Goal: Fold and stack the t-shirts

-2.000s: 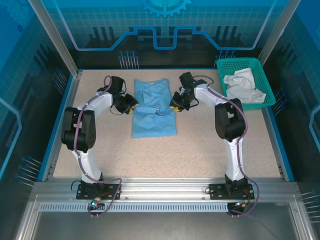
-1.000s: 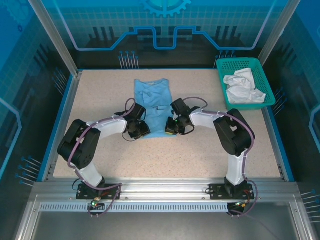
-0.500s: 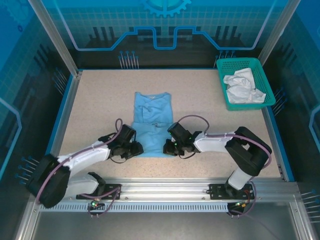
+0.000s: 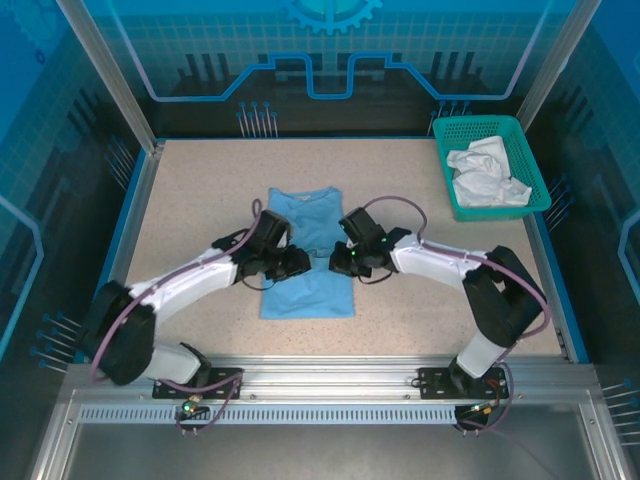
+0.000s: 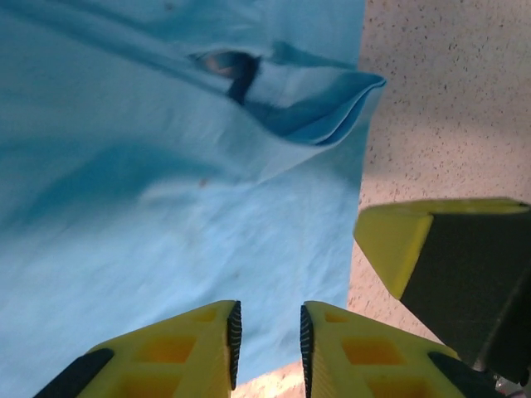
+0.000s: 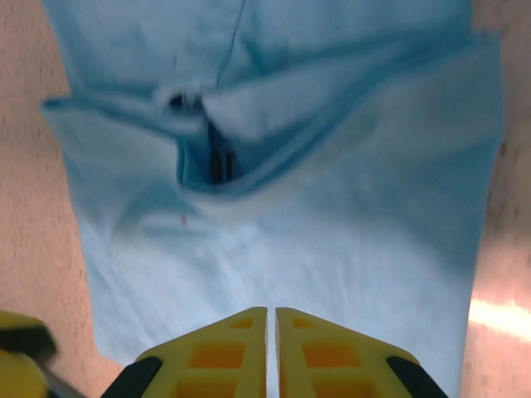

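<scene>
1. The light blue t-shirt [image 4: 305, 292] lies flat at the middle of the desk [image 4: 190, 190]. Its long axis runs near to far, with the collar at the far end, and its outline is a narrow rectangle.
2. The left pincer [image 4: 297, 266] sits over the shirt's left half at mid-length. Its jaws are narrowly parted, with no cloth seen between them.
3. The right pincer [image 4: 337, 262] sits over the right half, level with the left. Its jaws are pressed almost together, with nothing visibly pinched.
4. Governing relation: both pincers are over the shirt's middle, just beside each other. The near hem lies toward the arm bases and the collar lies away. Neither arm is nearer; each serves its own edge.
5. The wrist views show a raised crease across the cloth ahead of the fingertips.
6. Judgement: the crosswise fold is not yet done, and it calls for a matched grip on one end.
7. The white t-shirt [image 4: 487, 172] lies crumpled in the teal basket [image 4: 498, 212] at far right, well apart.
</scene>
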Robot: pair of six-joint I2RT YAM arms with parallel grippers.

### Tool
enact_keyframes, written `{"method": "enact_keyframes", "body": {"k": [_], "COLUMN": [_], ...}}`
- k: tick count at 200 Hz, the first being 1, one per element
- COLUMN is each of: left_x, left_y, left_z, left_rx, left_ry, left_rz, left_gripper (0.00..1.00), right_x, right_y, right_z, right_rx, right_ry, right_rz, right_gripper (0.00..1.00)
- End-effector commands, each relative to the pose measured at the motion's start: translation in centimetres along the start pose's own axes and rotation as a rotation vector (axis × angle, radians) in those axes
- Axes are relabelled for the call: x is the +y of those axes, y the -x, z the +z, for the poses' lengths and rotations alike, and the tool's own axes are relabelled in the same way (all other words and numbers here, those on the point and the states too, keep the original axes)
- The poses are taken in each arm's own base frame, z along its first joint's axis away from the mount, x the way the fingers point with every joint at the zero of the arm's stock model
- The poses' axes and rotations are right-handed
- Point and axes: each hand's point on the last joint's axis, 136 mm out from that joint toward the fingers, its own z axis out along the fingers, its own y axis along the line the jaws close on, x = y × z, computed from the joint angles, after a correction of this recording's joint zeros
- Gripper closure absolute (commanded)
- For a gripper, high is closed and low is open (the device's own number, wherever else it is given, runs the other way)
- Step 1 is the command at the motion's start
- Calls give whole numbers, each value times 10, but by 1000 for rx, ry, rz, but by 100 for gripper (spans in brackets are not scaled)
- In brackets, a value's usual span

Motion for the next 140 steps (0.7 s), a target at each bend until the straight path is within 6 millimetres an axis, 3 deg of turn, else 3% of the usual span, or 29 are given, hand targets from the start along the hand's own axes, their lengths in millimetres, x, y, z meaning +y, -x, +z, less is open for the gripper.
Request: {"method": "enact_keyframes", "body": {"k": [1, 41, 78, 97, 122, 140], "left_x": [-18, 8, 48, 58, 39, 12], "left_y": [8, 43, 73, 79, 83, 83], "left_z": [25, 55, 51, 48, 33, 16], "left_rx": [47, -39, -157, -167, -184, -184], "left_ry": [-45, 139, 332, 360, 300, 219], "left_rz": [58, 99, 31, -9, 6, 36], "left_gripper": [73, 70, 66, 66, 62, 60], "right_x": [-23, -39, -45, -51, -49, -43], "right_y": [-1, 28, 36, 33, 32, 35], "right_z": [21, 38, 46, 51, 48, 41], "right_rx": [93, 106, 123, 142, 143, 128], "right_ry": [-55, -56, -50, -45, -15, 4], "right_rz": [26, 91, 122, 154, 168, 156], "right_gripper": [89, 89, 88, 86, 84, 81]}}
